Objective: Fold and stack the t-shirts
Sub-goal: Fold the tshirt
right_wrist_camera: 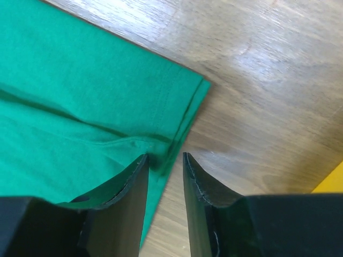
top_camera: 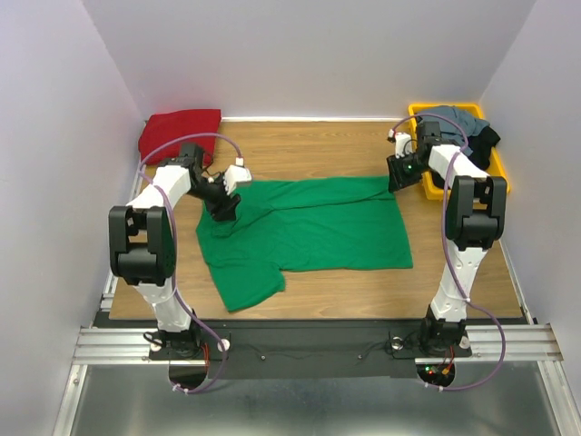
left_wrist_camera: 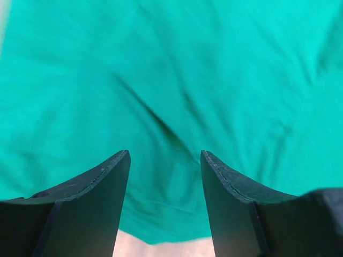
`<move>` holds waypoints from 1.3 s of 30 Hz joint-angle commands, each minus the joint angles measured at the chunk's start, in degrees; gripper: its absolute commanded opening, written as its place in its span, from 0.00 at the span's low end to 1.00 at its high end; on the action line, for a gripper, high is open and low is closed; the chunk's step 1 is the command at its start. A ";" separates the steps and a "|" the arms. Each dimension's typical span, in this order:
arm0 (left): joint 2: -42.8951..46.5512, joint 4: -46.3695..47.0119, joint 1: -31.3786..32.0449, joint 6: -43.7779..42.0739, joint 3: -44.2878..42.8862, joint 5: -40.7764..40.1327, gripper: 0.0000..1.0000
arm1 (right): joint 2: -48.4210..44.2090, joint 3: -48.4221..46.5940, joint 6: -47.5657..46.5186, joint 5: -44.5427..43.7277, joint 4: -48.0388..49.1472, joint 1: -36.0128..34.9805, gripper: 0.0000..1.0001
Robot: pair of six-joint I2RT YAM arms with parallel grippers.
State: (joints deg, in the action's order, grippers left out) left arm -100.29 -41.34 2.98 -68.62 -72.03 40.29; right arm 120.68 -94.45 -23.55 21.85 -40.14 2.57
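The left gripper point(left_wrist_camera: 165, 155) has its two dark fingers point(left_wrist_camera: 91, 203) spread well apart, nothing between them. It hangs just above the bright green t-shirt point(top_camera: 309, 232), over wrinkled cloth at the shirt's left part near a sleeve. In the left wrist view a bare strip of table shows below the shirt's edge.

The right gripper point(right_wrist_camera: 164, 158) has its fingers point(right_wrist_camera: 123, 203) drawn near each other with a narrow gap left between them. The tips stand at the shirt's far right corner, and the hemmed edge runs through the gap. Whether the tips touch the cloth I cannot tell.

The green t-shirt lies flat in the middle of the wooden table point(top_camera: 363, 150), one sleeve pointing toward the near edge. A dark red t-shirt point(top_camera: 179, 132) sits folded in the far left corner, well apart from the green one. In the far right corner, a yellow plastic tray point(top_camera: 445, 106) holds a slate grey t-shirt point(top_camera: 454, 118) and a black t-shirt point(top_camera: 486, 141), both bunched up. The right arm's wrist is just beside the tray.
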 commanded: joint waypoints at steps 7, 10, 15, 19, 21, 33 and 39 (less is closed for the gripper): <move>-9.21 11.28 1.58 24.83 -10.49 5.15 0.66 | -0.72 -5.65 2.37 3.21 -1.34 -0.11 0.41; -11.85 13.39 3.08 28.01 -11.29 4.88 0.66 | -0.10 -5.57 2.37 3.20 -1.61 -0.11 0.43; -13.88 15.06 5.36 30.65 -11.55 4.36 0.66 | 0.25 -5.30 2.19 4.17 -2.48 -0.11 0.49; -14.23 13.49 6.85 29.52 -11.29 5.49 0.61 | 0.52 -5.30 1.23 4.08 -3.54 -0.11 0.50; -12.83 11.12 7.73 26.36 -10.59 6.55 0.50 | 0.26 -5.21 0.62 3.73 -3.98 -0.11 0.48; -3.60 -1.98 12.22 8.07 -4.00 3.83 0.52 | -1.24 -7.32 0.87 2.33 -4.77 -0.11 0.42; -1.84 1.34 12.31 10.61 -3.29 2.86 0.56 | -0.28 -8.02 1.66 3.38 -5.12 -0.19 0.44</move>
State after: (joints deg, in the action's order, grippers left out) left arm -105.27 -39.97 15.59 -57.43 -76.36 43.31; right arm 120.81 -99.70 -22.44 24.40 -44.58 2.57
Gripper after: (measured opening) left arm 0.561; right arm 0.428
